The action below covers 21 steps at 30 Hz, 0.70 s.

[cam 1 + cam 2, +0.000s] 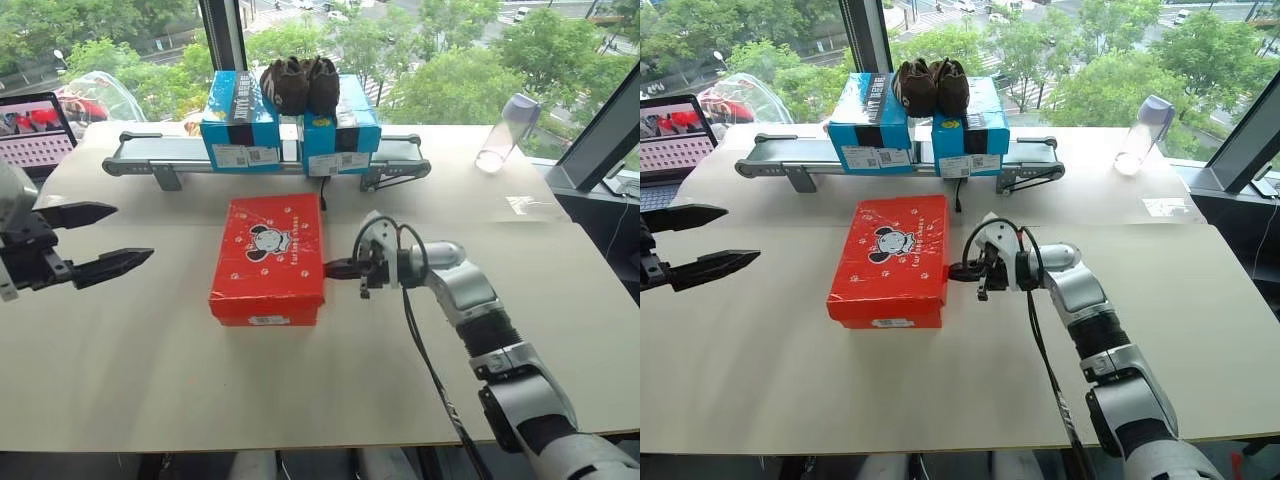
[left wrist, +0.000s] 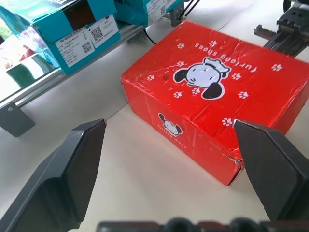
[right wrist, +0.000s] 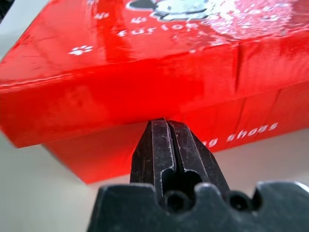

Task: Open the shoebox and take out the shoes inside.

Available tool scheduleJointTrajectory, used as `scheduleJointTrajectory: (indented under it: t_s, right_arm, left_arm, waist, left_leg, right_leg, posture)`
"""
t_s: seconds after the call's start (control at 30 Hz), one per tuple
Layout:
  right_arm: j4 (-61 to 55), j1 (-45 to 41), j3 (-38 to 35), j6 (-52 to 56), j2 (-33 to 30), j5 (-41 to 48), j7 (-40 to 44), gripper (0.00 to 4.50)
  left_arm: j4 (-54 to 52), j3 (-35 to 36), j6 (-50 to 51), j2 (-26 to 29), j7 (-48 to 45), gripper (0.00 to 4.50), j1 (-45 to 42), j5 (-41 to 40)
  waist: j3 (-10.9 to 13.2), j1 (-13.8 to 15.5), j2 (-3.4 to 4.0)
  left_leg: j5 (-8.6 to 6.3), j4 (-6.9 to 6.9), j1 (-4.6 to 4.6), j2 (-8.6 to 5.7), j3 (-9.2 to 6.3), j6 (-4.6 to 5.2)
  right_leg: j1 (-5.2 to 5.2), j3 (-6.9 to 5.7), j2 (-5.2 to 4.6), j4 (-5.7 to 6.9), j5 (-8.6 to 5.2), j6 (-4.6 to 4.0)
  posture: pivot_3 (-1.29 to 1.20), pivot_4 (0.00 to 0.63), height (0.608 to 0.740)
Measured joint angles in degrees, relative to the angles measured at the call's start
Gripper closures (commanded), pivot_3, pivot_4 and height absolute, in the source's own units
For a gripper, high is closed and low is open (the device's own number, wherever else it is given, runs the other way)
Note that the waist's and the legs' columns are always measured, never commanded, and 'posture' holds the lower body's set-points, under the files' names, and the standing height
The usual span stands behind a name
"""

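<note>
- right gripper [image 1: 334, 268]: fingers pressed together, nothing between them; tips at the right side wall of the shoebox [image 1: 268, 258], just under the lid edge, right wrist view puts the tips right at the seam below the lid overhang; cannot tell if they touch the cardboard
- right arm reaches in level from the right of the shoebox, black cable [image 1: 425, 355] hanging along it
- left gripper [image 1: 108, 238]: fingers spread wide apart, holding nothing; well apart from the shoebox, off its left side, tips pointing toward it
- shoebox: red, lid closed, cartoon dog logo and paw prints on top, barcode label on its near end; lies flat on the table [image 1: 150, 370], near mid-table
- shoes of the task: not visible, the shoebox is closed
- behind the shoebox: grey conveyor rail [image 1: 150, 152] running crosswise, carrying two blue boxes [image 1: 240, 122] side by side
- dark brown shoes [image 1: 299, 83] sit on top of the blue boxes, behind the shoebox
- clear bottle [image 1: 506, 131] far right and behind the shoebox, upright
- laptop [image 1: 38, 132] far left and behind the shoebox, screen lit
</note>
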Motion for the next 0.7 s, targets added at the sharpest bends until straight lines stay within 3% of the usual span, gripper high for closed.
scheduleJointTrajectory:
  t_s: [0.23,0.57,0.6,0.63,0.7]
  right_arm:
    - [4.2,0.4,1.6,-3.8,-2.6,-5.5,-0.7,4.49]
    - [5.9,1.0,-0.9,-5.6,-7.0,-7.6,-2.6,4.49]
    - [4.8,1.6,-1.2,-5.6,-7.0,-7.5,-2.7,4.50]
    - [3.8,2.4,-1.5,-5.4,-7.0,-7.4,-2.7,4.50]
    - [2.7,3.1,-2.0,-5.0,-7.4,-7.4,-2.8,4.50]
  left_arm:
    - [7.3,-5.5,-13.1,-10.3,8.0,0.00,-0.8,10.1]
    - [11.9,-14.0,-20.5,-17.3,8.9,0.00,-3.5,11.8]
    - [12.9,-15.3,-21.0,-17.4,8.3,0.52,-3.3,12.3]
    - [14.0,-16.2,-21.6,-17.4,7.8,0.67,-3.1,12.7]
    - [15.7,-16.5,-21.9,-17.4,7.1,1.41,-2.7,12.7]
  waist:
    - [0.0,0.3,-0.02]
    - [0.0,0.0,-0.07]
    - [0.0,-0.1,-0.06]
    - [0.0,-0.1,-0.06]
    - [0.0,-0.2,-0.06]
  left_leg:
    - [0.00,0.06,0.01,-0.01,0.01,0.00]
    - [0.00,0.09,0.02,-0.05,0.01,0.00]
    - [0.00,0.09,0.05,-0.05,0.02,0.00]
    - [0.00,0.09,0.05,-0.03,0.01,0.00]
    - [0.00,0.11,0.05,-0.02,0.00,0.00]
  right_leg:
    - [0.02,-0.02,-0.02,0.05,0.03,-0.05]
    - [-0.02,0.01,-0.04,0.29,0.06,-0.05]
    - [-0.03,0.02,-0.03,0.34,0.06,-0.05]
    - [-0.04,0.02,-0.01,0.37,0.05,-0.06]
    - [-0.06,0.01,0.00,0.40,0.06,-0.06]
  posture:
    - [0.00,0.150,0.740]
    - [0.00,0.150,0.740]
    - [0.00,0.150,0.740]
    - [0.00,0.150,0.740]
    - [0.00,0.150,0.740]
